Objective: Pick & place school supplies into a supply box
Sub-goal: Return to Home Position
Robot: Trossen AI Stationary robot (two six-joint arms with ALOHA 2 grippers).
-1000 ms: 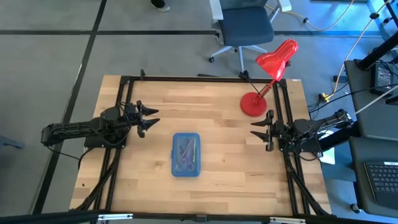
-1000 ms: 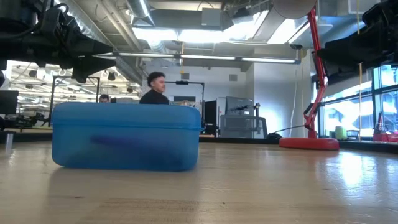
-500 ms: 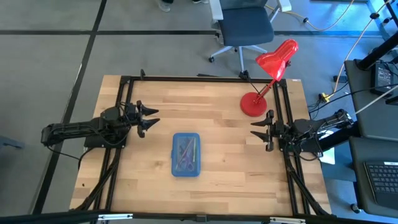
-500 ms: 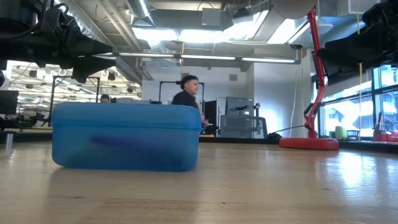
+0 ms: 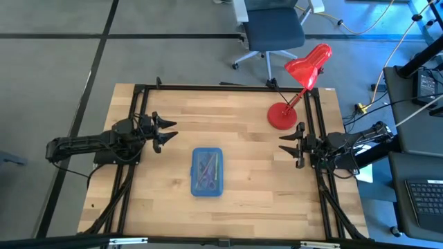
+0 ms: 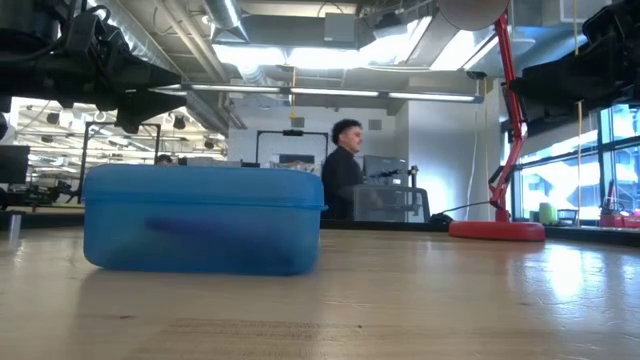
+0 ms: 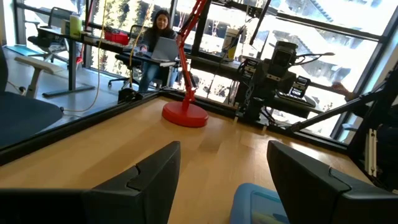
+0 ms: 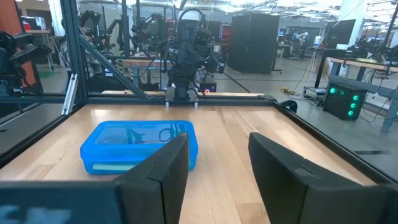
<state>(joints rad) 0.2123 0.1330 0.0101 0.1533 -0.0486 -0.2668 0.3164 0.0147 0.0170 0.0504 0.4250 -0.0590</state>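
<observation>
At table centre: box (image 5: 194,182) shut, supplies (image 5: 207,168) inside | left gripper (image 5: 172,131) near left edge, spread, empty | right gripper (image 5: 282,142) near right edge, spread, empty

One supply box (image 5: 207,171), one red lamp (image 5: 282,116), one chair (image 5: 273,31) — two grippers (image 5: 172,131) (image 5: 282,142).

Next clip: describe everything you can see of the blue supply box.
The blue supply box is translucent plastic, rectangular with rounded corners, its lid shut along a seam near the top. It lies flat on the wooden table, about midway between the arms. Thin supplies, some purple, show dimly through the lid. Only the table touches it; the left end effector and right end effector stand well apart, both open.
</observation>
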